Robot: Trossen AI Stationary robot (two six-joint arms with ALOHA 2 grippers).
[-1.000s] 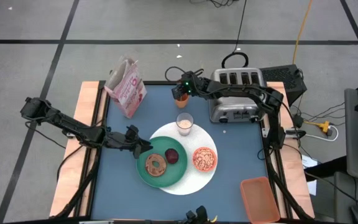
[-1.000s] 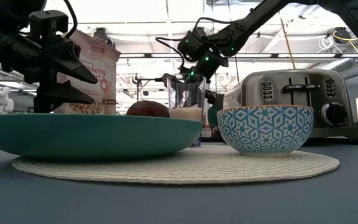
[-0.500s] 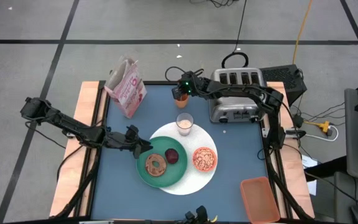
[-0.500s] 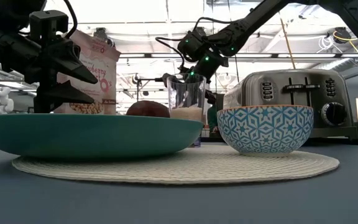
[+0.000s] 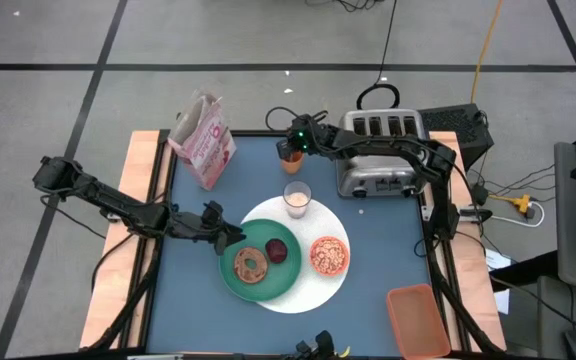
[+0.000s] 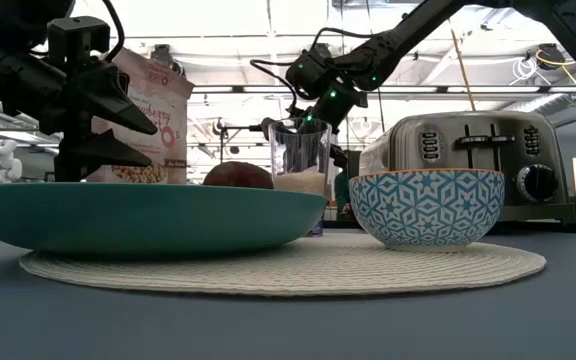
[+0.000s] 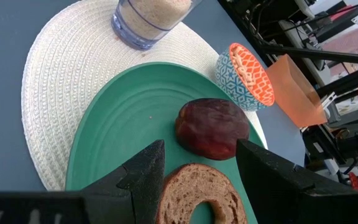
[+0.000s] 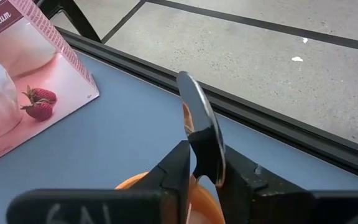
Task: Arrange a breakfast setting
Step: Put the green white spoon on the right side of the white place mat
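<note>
While the right gripper [image 8: 201, 163] is clamped on the bowl end of the spoon [image 8: 202, 134], it holds that spoon upright over the orange cup [image 5: 289, 154] at the far side of the table [image 5: 388, 240], just left of the toaster [image 5: 378, 150]. The spoon is judged light, rigid and smooth; a grip on the polished bowl is liable to slip or pivot, so the handle would give the better hold. Its handle is hidden from view below the fingers.

The orange cup is judged light and easy to tip; any sideways load from the spoon could topple it.

The left gripper [image 7: 197, 165] hangs with its fingers apart, clamped on nothing, over the left edge of the green plate [image 5: 230, 268], above the bagel [image 5: 251, 264]. This arm waits.

Right of the green plate, the small bowl [image 5: 329, 255] of cereal sits on the round white mat [image 5: 340, 285]. The glass of milk [image 5: 297, 198] stands at the mat's far edge; it is judged fragile, slick and top-heavy, best taken low around the wall. The cereal bag [image 5: 204, 140] stands at the far left, soft and crushable.
</note>
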